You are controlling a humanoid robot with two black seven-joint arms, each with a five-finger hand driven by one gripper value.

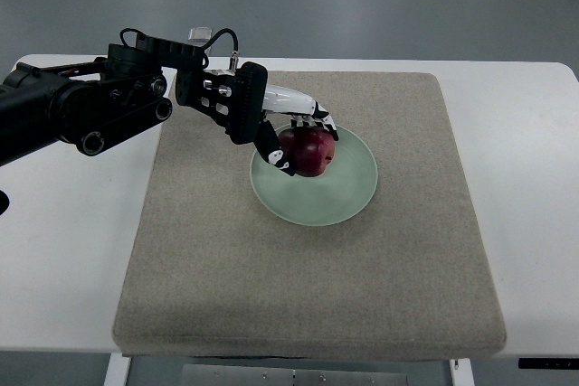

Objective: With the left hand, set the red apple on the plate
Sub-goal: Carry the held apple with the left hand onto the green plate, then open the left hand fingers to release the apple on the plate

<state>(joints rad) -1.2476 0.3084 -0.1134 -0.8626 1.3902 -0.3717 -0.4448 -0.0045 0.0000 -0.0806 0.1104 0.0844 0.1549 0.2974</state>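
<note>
White flat counter [534, 223], nearest the camera along the lower edge, carries everything shown. Lying on it is a large square mat of coarse beige-grey fabric [308, 287], and at the mat's upper middle sits a round pale-green shallow plate [348, 201]. From the left edge enters the black jointed left arm [72, 110], ending in the black-and-white left hand [294, 137], which reaches over the plate's left rim. Its fingers [318, 121] are curled over the top and far side of the dark red apple [308, 151], holding it; the thumb lies against the fruit's lower left. The apple is over the plate's upper-left part, apparently touching or just above the surface; which cannot be told. No right arm shows.

Handling judgement: the fruit is probably firm, moderately heavy, smooth-skinned and so somewhat slippery, and liable to bruise or roll if dropped. A wrap across its widest girth, as here, looks the soundest hold.
</note>
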